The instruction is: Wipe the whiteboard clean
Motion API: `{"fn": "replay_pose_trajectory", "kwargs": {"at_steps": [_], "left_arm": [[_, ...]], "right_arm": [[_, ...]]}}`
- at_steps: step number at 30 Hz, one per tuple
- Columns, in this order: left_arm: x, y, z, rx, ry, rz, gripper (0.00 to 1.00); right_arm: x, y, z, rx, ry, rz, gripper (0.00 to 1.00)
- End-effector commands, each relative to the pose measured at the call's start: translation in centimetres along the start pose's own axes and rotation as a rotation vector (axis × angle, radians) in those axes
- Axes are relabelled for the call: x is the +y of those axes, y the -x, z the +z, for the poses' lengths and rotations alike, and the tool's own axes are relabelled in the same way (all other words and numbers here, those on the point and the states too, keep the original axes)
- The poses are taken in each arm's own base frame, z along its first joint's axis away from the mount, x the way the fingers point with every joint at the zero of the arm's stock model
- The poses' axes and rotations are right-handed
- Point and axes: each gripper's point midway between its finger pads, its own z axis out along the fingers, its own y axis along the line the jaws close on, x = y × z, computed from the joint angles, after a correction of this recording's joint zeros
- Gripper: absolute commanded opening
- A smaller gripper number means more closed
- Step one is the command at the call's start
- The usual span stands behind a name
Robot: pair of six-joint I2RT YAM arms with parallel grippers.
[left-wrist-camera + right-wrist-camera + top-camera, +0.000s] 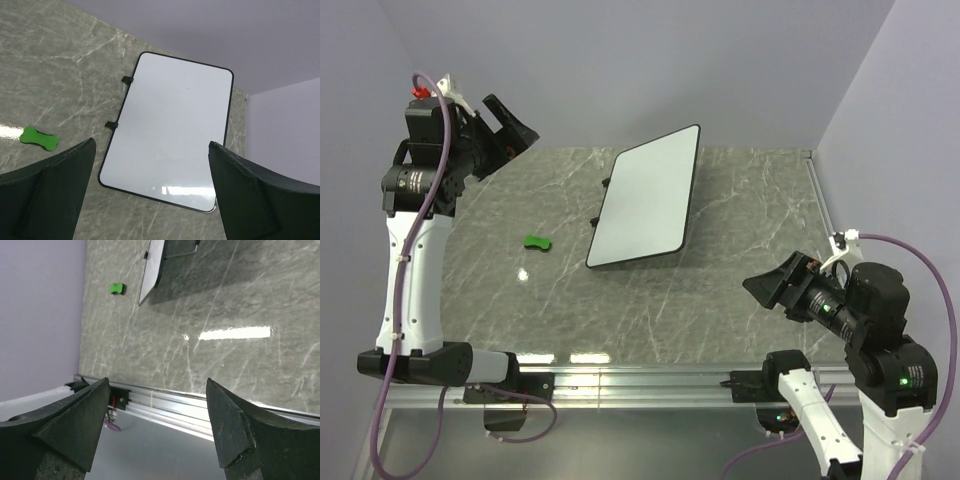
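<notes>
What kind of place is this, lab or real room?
Likely a lab test cell: left arm and right arm bolted to a rail at the table edge, bare walls boxing it in, a whiteboard and eraser laid out.

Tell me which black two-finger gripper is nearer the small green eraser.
The left gripper; the eraser lies on its side of the white rectangular whiteboard, right gripper opposite.
</notes>
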Motion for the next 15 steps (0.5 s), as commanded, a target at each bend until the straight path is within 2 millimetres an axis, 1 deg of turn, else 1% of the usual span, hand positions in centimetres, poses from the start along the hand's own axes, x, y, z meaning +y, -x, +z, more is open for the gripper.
{"fn": "replay_pose_trajectory", "kwargs": {"at_steps": [1,5,9,10,11,12,13,14,15], "left_arm": [[-1.2,0.2,-1.5,-0.021,-0.056,-0.011,0.99],[-1.2,0.4,-1.0,-0.026,-0.057,-0.007,0.99],[-1.5,0.6,0.1,-0.026,-0.077,0.002,0.98],[-2.0,0.3,0.2,-0.013,-0.107,0.010,0.94],[-2.1,0.5,0.5,-0.016,-0.117,0.022,0.91],[-2.2,0.5,1.2,-0.013,-0.122,0.030,0.88],[-2.4,0.8,1.3,-0.014,-0.125,0.035,0.87],[-2.2,1.0,1.8,-0.013,-0.110,0.045,0.88],[-1.8,0.9,2.7,-0.001,-0.090,0.048,0.90]], "right_arm": [[0.4,1.0,-0.9,-0.023,-0.008,-0.080,0.84],[0.1,1.8,-1.6,-0.056,-0.045,-0.119,0.85],[-0.2,2.7,-2.2,-0.101,-0.074,-0.150,0.85],[-0.3,2.8,-2.2,-0.101,-0.086,-0.157,0.85],[-0.4,3.0,-2.3,-0.109,-0.093,-0.161,0.86],[-0.6,3.0,-2.1,-0.109,-0.104,-0.157,0.86],[-0.6,3.2,-2.0,-0.121,-0.100,-0.156,0.86],[-0.7,3.3,-1.8,-0.124,-0.101,-0.150,0.85],[-0.9,3.1,-1.4,-0.119,-0.105,-0.141,0.85]]}}
